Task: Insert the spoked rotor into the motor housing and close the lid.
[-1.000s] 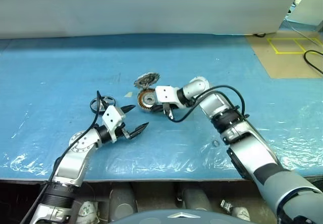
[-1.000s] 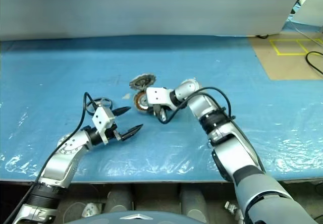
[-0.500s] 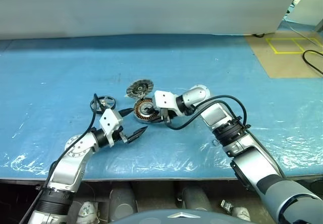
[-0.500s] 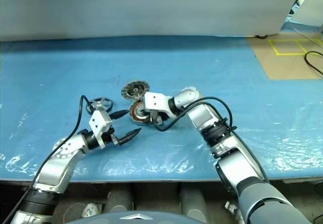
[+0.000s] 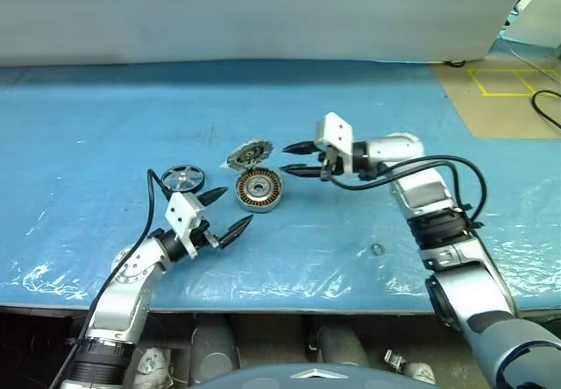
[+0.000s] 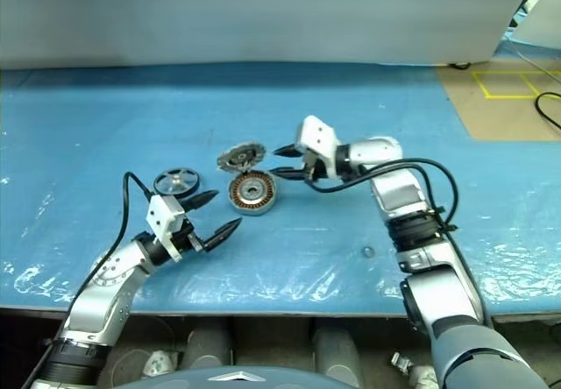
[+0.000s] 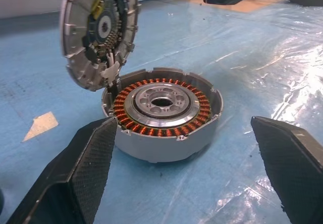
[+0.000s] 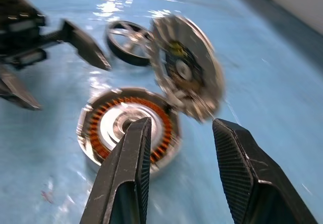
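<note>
On your left, the spoked rotor (image 5: 182, 178) lies flat on the blue-covered bench (image 5: 88, 126), apart from everything else. Just in front of it hangs your left gripper (image 5: 231, 213), its fingers (image 7: 81, 176) spread wide with nothing between them, pointing toward the motor housing (image 5: 260, 188).

The motor housing sits flat on the bench near the middle, open side up, so you can see the ring of copper windings around its metal centre. The lid (image 5: 251, 154) stands tilted up on edge at the housing's far rim, touching it there, and small wires seem to run from its inner face down into the housing.

To the right of the housing, your right gripper (image 5: 293, 159) hovers above the bench, pointing left toward the lid. Its fingers (image 8: 126, 178) are partly apart and hold nothing. A small ring (image 5: 376, 250) lies on the bench farther right, well clear of the parts.
</note>
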Robot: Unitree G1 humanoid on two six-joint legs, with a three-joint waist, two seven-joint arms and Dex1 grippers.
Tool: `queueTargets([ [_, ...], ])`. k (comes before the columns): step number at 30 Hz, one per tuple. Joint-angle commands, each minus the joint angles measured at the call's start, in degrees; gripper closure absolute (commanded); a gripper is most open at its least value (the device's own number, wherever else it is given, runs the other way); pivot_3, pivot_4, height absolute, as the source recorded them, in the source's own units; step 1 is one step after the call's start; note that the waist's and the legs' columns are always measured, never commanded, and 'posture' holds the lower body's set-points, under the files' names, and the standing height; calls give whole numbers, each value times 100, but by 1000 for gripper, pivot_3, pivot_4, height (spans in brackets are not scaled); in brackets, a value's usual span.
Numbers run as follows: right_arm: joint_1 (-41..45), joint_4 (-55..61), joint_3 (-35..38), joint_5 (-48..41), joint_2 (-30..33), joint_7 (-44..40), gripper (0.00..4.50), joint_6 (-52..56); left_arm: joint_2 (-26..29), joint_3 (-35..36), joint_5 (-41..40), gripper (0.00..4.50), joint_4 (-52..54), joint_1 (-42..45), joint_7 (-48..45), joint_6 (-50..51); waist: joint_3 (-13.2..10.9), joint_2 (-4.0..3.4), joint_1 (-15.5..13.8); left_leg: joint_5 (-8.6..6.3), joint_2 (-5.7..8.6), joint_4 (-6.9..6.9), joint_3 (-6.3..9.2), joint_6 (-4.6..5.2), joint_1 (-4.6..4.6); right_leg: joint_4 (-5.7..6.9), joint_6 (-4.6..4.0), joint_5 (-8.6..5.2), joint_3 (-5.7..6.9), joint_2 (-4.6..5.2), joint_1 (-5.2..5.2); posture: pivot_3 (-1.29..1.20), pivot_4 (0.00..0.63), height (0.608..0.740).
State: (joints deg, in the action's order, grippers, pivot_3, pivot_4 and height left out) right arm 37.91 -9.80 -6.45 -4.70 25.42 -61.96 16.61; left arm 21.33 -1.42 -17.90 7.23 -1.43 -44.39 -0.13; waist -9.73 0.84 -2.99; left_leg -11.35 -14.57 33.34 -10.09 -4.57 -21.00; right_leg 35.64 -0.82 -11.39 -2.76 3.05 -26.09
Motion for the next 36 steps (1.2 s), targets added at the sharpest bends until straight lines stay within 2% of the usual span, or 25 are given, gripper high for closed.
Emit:
queueTargets([
  [1, -474, 328, 366, -56, 191, 560, 2516, 162, -53, -164, 56, 0, 201, -105, -34, -187, 0, 0, 0, 0, 1, -1, 0, 0, 0, -1, 0, 0, -1, 0, 0, 0, 150, 740],
  [4, -1179, 571, 400, -53, 230, 893, 2516, 279, 24, -376, 274, 0, 107, -199, -118, -297, 1, 0, 9, 0, -2, -4, 0, -1, 3, -3, 4, -3, 0, -2, 1, 0, 150, 740],
  [8, -1501, 638, 526, -106, 284, 1200, 2516, 255, 17, -359, 187, 0, 288, -229, -66, -220, 0, -4, 65, -1, 7, -4, 0, 0, 2, -3, 6, -4, -13, -1, -6, 0, 150, 740],
  [26, -1969, 876, 896, -908, 947, 765, 2516, 329, -75, -816, 170, 0, 630, -348, -106, 19, 2, -7, 21, -6, 22, -6, 0, 9, 12, -11, 15, -6, -21, 7, 6, 0, 150, 740],
  [36, -2344, 1004, 1300, -1092, 1029, 985, 2516, 34, 25, -842, 101, 0, 438, 37, -358, 139, 6, -12, 20, -10, 26, -6, 0, 17, 12, -13, 16, -7, -21, 8, 7, 0, 150, 740],
])
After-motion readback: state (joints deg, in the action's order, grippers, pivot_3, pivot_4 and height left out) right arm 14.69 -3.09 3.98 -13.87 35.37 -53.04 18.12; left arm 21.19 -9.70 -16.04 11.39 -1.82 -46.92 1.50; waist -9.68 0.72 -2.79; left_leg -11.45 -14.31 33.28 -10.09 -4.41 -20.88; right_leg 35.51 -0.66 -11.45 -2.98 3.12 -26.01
